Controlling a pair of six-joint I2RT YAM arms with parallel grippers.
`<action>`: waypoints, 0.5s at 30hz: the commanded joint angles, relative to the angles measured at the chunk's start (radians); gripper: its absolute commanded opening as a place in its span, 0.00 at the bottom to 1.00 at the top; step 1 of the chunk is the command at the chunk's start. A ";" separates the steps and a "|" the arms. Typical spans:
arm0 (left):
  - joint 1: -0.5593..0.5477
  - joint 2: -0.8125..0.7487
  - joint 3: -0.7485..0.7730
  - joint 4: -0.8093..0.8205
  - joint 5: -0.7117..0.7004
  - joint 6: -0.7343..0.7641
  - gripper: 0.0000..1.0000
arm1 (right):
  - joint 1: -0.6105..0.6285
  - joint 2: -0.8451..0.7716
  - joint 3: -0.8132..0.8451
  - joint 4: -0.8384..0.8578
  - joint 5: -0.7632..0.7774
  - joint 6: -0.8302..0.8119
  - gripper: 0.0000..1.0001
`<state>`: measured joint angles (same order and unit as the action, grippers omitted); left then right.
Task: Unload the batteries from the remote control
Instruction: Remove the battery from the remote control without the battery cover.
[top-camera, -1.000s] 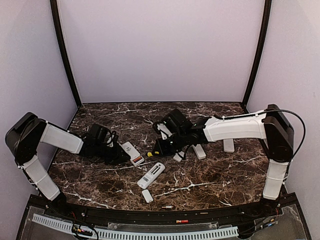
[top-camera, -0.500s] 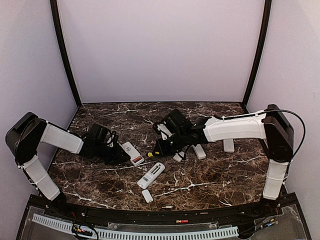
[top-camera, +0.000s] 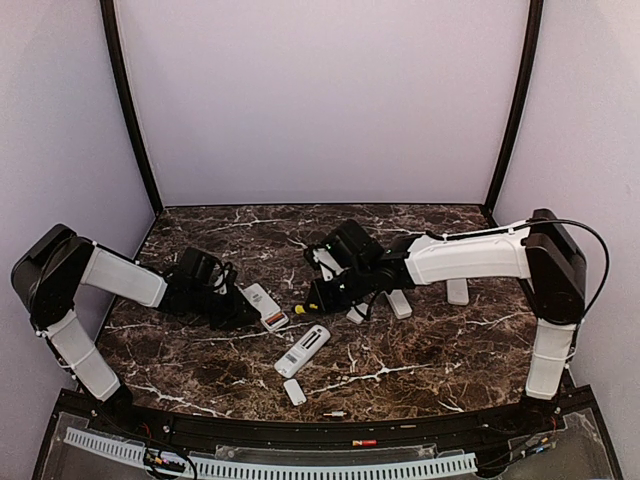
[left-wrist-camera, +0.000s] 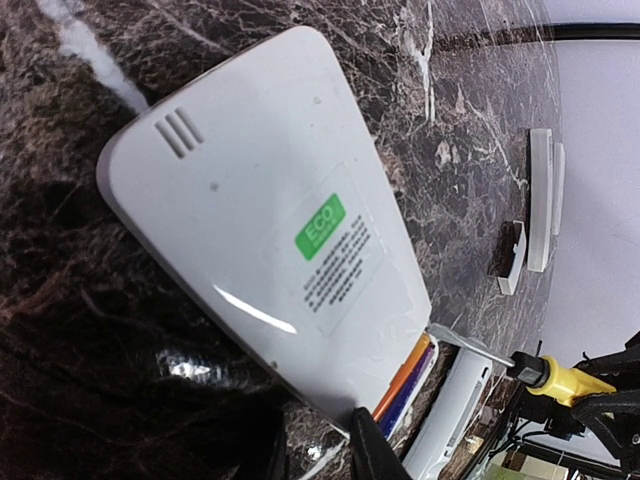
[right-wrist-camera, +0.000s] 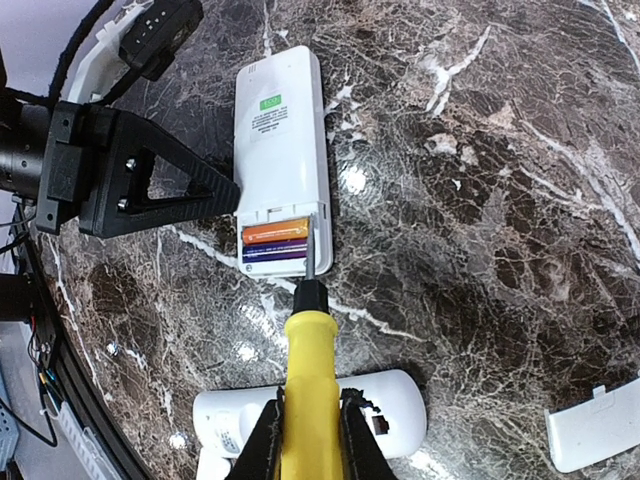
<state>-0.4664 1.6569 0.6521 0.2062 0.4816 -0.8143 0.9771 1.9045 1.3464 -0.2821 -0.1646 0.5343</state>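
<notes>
The right end effector (right-wrist-camera: 306, 445) pinched a screwdriver (right-wrist-camera: 305, 370), its tip at the batteries (right-wrist-camera: 275, 245) seated in the open compartment of the remote (right-wrist-camera: 277, 130), upper left of the right wrist view. The left end effector (top-camera: 236, 308) stood against the remote; it was partly open, though whether it was closing could not be determined.

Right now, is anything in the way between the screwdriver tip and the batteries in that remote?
Nothing visible. The remote's compartment is uncovered and the orange and blue batteries lie exposed. The screwdriver held by the right gripper has its tip at the compartment's edge beside them.
</notes>
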 joint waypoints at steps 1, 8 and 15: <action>0.006 0.012 0.009 -0.032 -0.001 0.015 0.20 | 0.018 0.027 0.013 -0.011 -0.016 -0.020 0.00; 0.006 0.014 0.008 -0.026 0.003 0.011 0.20 | 0.026 0.013 0.010 -0.036 -0.018 -0.026 0.00; 0.006 0.021 0.005 -0.011 0.015 0.005 0.19 | 0.016 0.010 0.003 0.007 -0.088 0.040 0.00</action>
<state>-0.4664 1.6608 0.6521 0.2092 0.4923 -0.8146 0.9836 1.9076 1.3464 -0.2848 -0.1688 0.5331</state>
